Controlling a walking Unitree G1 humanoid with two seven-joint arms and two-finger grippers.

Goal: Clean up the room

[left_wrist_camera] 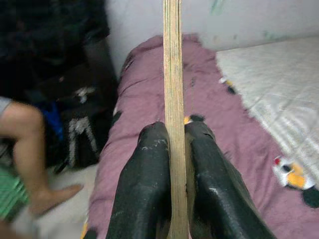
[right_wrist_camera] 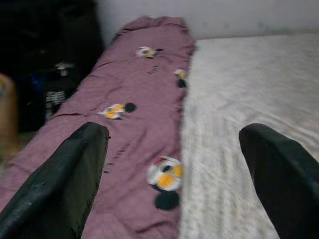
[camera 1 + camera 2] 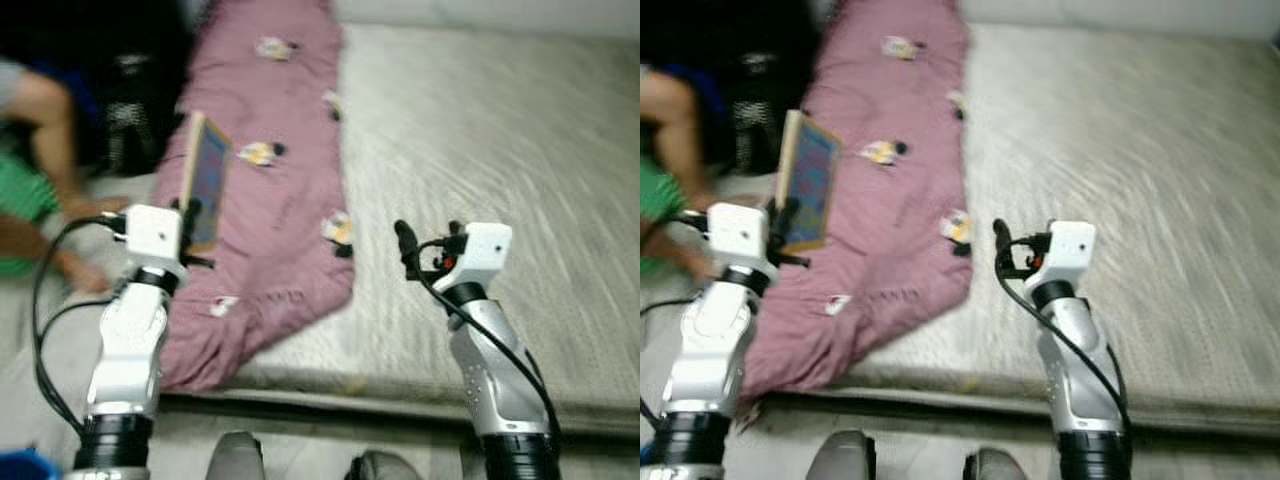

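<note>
Upright, the left tool (image 1: 172,164) pinches a flat board (image 3: 207,180) over the blanket (image 3: 280,150); right tool (image 2: 174,164) spread

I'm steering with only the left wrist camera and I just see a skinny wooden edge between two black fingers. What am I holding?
Observer: A flat wooden-framed board with a blue face, held upright on its edge by the left gripper over the purple blanket.
Operator: Where's my other arm?
Observer: The right gripper is raised over the grey mattress, just past the blanket's edge, with its fingers wide apart and nothing between them.
Operator: Is the blanket covering the whole bed?
Observer: No, it lies in a long strip along the bed's left side; the rest is bare mattress.
</note>
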